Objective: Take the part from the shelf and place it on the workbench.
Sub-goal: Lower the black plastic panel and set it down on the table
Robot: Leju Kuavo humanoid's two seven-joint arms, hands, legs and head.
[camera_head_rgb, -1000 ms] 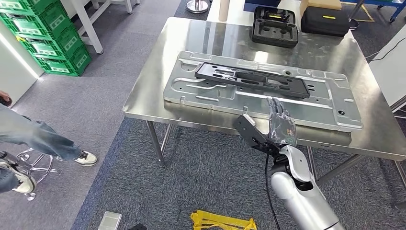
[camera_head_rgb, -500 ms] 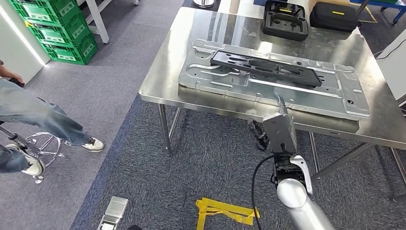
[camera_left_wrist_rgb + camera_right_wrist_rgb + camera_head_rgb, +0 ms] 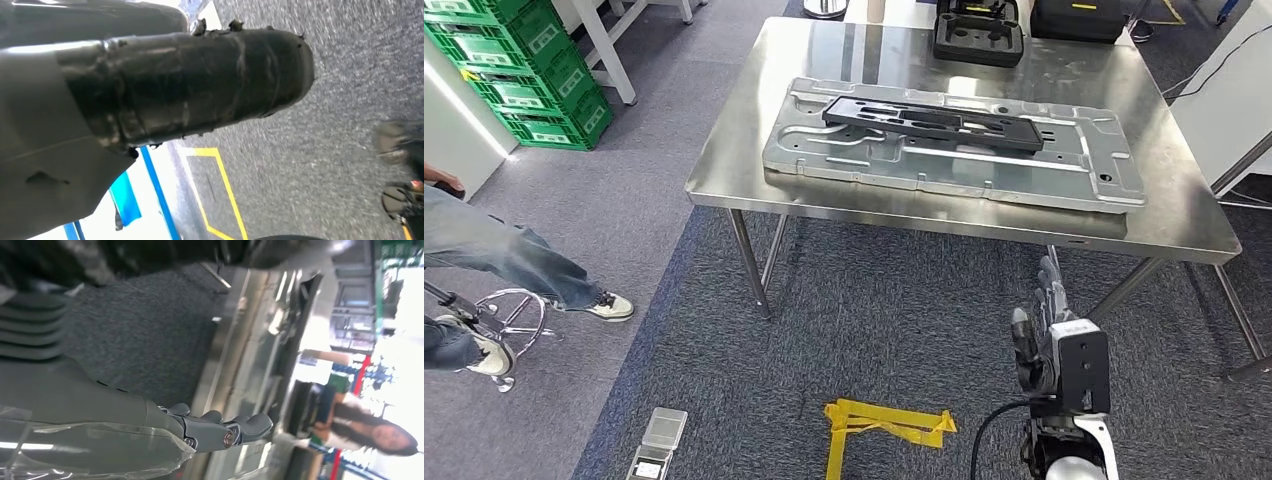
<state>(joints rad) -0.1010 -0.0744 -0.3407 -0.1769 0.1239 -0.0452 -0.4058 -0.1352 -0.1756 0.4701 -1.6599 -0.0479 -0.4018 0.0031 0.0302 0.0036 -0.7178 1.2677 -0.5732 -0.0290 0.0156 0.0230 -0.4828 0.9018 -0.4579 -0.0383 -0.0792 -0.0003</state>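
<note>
We find the part [image 3: 932,123] lying lengthwise along the workbench [image 3: 724,180]; right hand [image 3: 1042,335], empty and loosely spread, hangs below its near edge.

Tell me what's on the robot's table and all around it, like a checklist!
Surface: steel workbench, shiny.
Job's things: long black part lies flat on a grey metal panel.
Clutter: black foam tray and black case at the far edge.
Hands: right hand below the table edge, holding nothing; left hand unclear.
Cables: black cable at the right arm.
Surroundings: green crates, yellow tape, a person's legs.
</note>
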